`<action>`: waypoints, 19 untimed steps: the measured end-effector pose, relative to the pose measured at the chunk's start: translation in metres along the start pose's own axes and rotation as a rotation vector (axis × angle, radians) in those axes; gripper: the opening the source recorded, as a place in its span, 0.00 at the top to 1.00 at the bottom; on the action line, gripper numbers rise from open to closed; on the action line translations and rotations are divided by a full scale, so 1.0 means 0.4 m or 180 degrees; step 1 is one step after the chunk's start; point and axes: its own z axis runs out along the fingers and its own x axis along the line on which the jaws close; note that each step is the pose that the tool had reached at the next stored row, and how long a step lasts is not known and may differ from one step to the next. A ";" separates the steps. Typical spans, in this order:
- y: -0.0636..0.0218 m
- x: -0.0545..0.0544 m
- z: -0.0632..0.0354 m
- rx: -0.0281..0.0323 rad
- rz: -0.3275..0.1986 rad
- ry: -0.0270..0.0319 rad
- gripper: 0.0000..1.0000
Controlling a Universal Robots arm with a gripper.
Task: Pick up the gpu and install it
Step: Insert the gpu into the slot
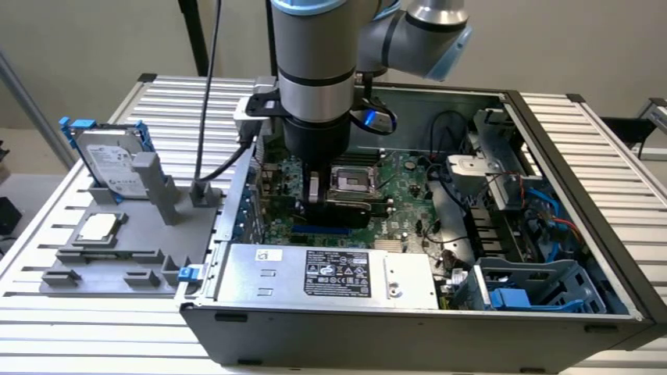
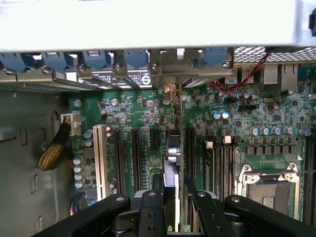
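The arm [image 1: 312, 70] is seen lowered into the open computer case [image 1: 417, 332], with the gripper [image 1: 325, 199] down over the motherboard [image 1: 401, 176], just beside the empty CPU socket [image 1: 352, 181]. In the wrist view, the gpu [image 2: 174, 153] is seen edge-on and upright, clamped between the two black fingers [image 2: 148, 207] of the gripper [image 2: 174, 197] (jaws narrow, closed onto the card from both sides). The card is held over the motherboard [image 2: 148, 113] in line with the long black expansion slots [image 2: 136, 158], between them and the memory slots [image 2: 217, 168]. Its silver end bracket [image 2: 170, 91] is found at the rear wall of the case, next to the row of blue clips [image 2: 96, 59]. Whether the card's edge is fully seated in a slot cannot be told. A white slot [image 2: 100, 158] and a braided cable [image 2: 54, 153] are noted further off to the side.

In the exterior view, a grey fixture [image 1: 105, 269] is set on the slatted table [image 1: 615, 156] at the exterior view's left, outside the case. A hard drive with blue rails [image 1: 109, 168] is stood upright on it and a small square CPU chip [image 1: 99, 226] is laid flat. The power supply [image 1: 333, 273] is mounted along the case's near wall.
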 end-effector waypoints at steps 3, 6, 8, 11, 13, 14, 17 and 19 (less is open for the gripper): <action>0.000 0.000 0.002 0.0000 0.0000 0.0000 0.73; 0.000 0.000 0.005 -0.0001 0.0000 0.0000 0.73; 0.000 0.000 0.006 -0.0002 0.0001 0.0000 0.73; 0.000 0.000 0.009 -0.0005 0.0000 0.0000 0.73; 0.000 0.000 0.010 -0.0010 0.0001 0.0001 0.73; 0.000 0.000 0.010 -0.0013 0.0001 0.0001 0.73; 0.000 0.000 0.012 -0.0022 0.0001 0.0001 0.73; 0.000 0.001 0.012 -0.0032 0.0001 0.0002 0.73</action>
